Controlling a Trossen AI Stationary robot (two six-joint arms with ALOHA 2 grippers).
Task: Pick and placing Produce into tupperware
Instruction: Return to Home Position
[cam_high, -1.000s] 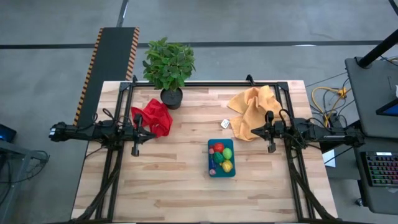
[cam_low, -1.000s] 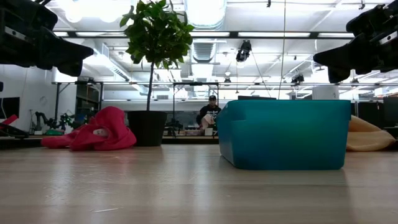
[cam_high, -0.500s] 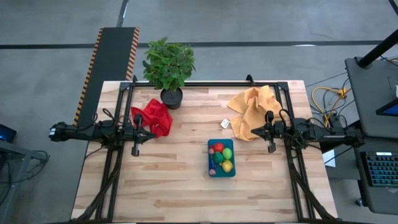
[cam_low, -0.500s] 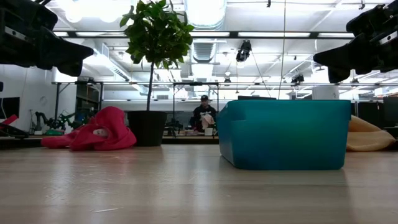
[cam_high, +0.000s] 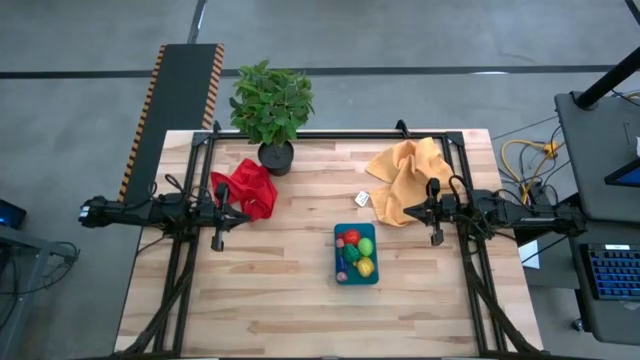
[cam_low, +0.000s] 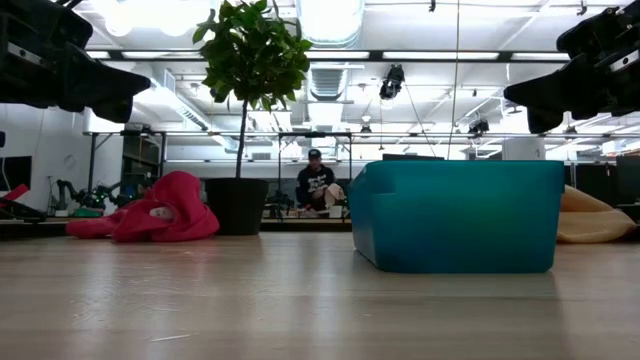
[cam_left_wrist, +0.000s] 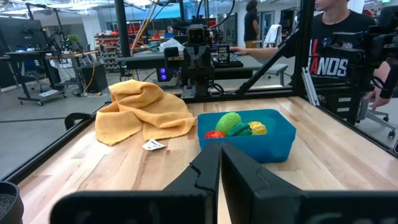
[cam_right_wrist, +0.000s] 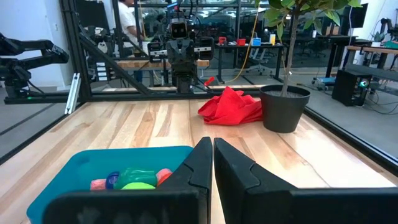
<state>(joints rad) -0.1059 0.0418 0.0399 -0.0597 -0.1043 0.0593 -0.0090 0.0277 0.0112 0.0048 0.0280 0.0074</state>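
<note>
The tupperware (cam_high: 372, 278) stood on the table (cam_high: 280, 290), between the two arms and nearer the right side. The produce (cam_high: 357, 250) lay inside it: red, green and yellow pieces were visible. The left gripper (cam_high: 246, 214) hung above the table beside the red cloth (cam_high: 248, 187), fingers together and empty. The right gripper (cam_high: 407, 212) hung by the mustard-yellow cloth (cam_high: 405, 168), fingers likewise together, holding nothing. A potted plant (cam_high: 272, 105) stood at the far edge.

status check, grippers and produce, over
Left gripper shut, empty, by red cloth; right gripper shut, empty, by yellow cloth. Produce in tupperware. Nothing blocking.
</note>
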